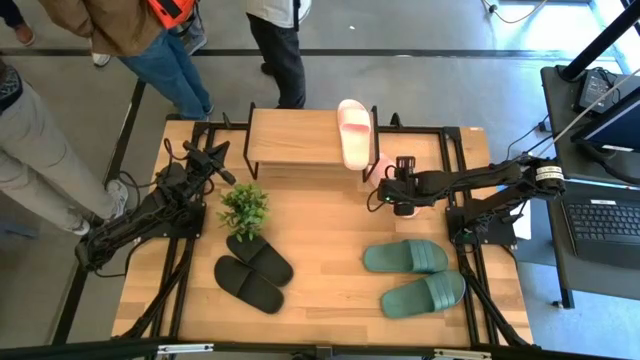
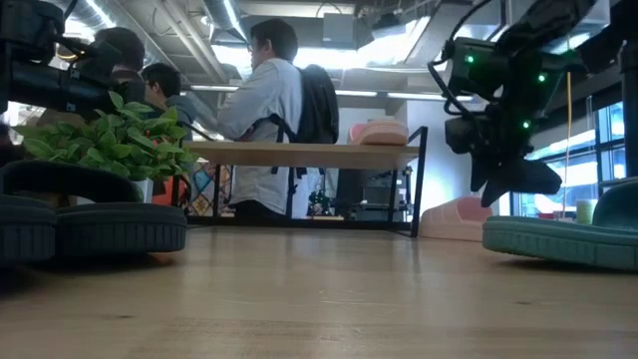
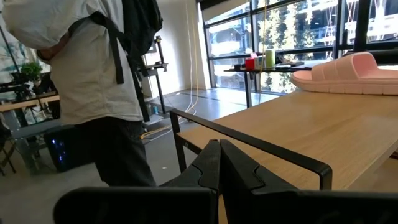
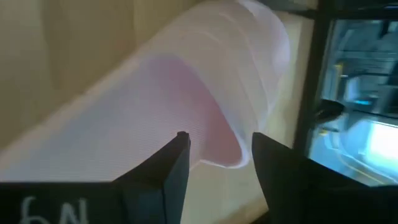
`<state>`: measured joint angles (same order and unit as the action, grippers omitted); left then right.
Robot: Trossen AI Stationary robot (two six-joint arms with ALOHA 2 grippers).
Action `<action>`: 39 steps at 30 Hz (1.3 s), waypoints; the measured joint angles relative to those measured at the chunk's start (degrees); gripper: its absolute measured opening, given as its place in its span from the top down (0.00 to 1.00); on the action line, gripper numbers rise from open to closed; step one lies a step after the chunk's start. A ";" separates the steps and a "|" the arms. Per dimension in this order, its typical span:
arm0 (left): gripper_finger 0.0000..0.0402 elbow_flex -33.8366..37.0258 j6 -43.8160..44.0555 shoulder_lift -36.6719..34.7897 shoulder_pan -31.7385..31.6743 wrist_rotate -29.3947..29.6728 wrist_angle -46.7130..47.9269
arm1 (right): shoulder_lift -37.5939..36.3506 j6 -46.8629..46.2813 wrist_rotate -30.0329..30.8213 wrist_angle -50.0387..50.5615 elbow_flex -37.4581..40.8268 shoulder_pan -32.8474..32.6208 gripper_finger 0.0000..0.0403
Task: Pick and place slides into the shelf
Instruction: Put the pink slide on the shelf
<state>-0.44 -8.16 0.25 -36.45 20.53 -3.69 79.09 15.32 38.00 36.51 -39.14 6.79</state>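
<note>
Right gripper (image 1: 392,187) is reaching for the second pink slide (image 1: 380,166) beside the shelf (image 1: 290,138).

Its jaws are standing apart around the strap, not yet grasping, probably to lift it beside the first pink slide (image 1: 353,133) lying on the shelf. The left gripper (image 1: 222,172) is waiting clenched near the plant (image 1: 245,208). Green slides (image 1: 405,257) and black slides (image 1: 258,259) are lying on the wooden table (image 1: 330,290); people are standing behind.

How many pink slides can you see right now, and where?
2. One pink slide lies on the shelf at its right end; the other pink slide sits on the table beside the shelf, at the right gripper.
</note>
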 joint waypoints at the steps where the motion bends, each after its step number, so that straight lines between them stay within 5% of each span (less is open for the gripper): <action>1: 1.00 0.00 0.01 0.00 0.00 0.02 0.01 | 0.00 0.35 0.50 -0.77 0.57 0.00 0.57; 21: 1.00 -0.01 -0.02 0.00 0.00 0.02 0.01 | 0.00 7.41 5.49 -17.71 8.11 3.57 0.58; 39: 1.00 0.00 -0.02 0.00 -0.02 0.02 -0.01 | 0.00 7.36 5.66 -18.45 8.09 3.98 0.96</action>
<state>-0.44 -8.19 0.25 -36.46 20.56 -3.70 79.09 22.68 43.66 18.06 -31.05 10.76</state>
